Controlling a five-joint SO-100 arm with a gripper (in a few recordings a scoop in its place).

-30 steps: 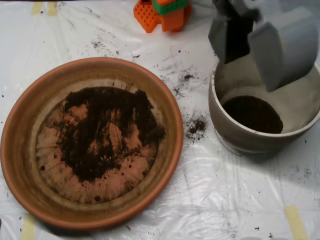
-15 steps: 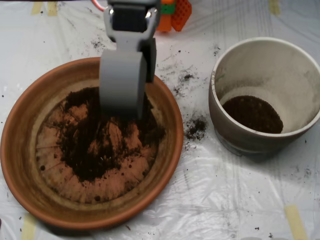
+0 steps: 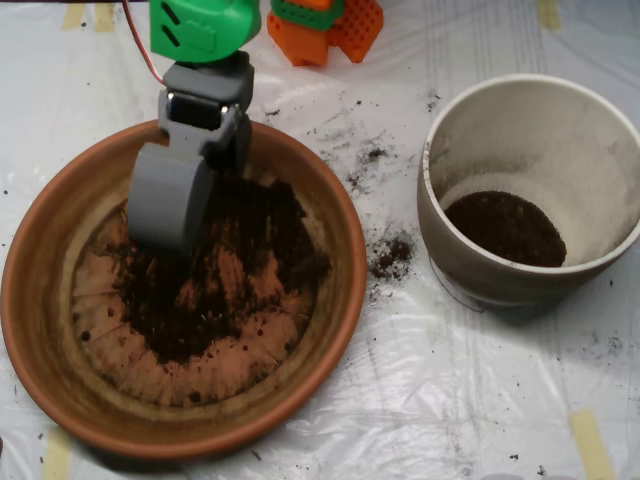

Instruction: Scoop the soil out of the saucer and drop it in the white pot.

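Note:
The terracotta saucer lies at the left, with dark soil spread over the middle of its ridged base. My grey scoop is coming down above the saucer at its upper left. It stands open: the big pale shell hangs above the soil's left part, and the darker shell sits up by the far rim. Part of the soil is hidden under the shell. The white pot stands at the right with a layer of soil at its bottom.
Orange and green blocks sit at the top edge behind the saucer. Spilled soil crumbs lie on the white plastic sheet between saucer and pot. Yellow tape strips mark the sheet's corners.
The scoop left the white pot, swung left across the table, and came down lower and further left over the saucer, still above the soil.

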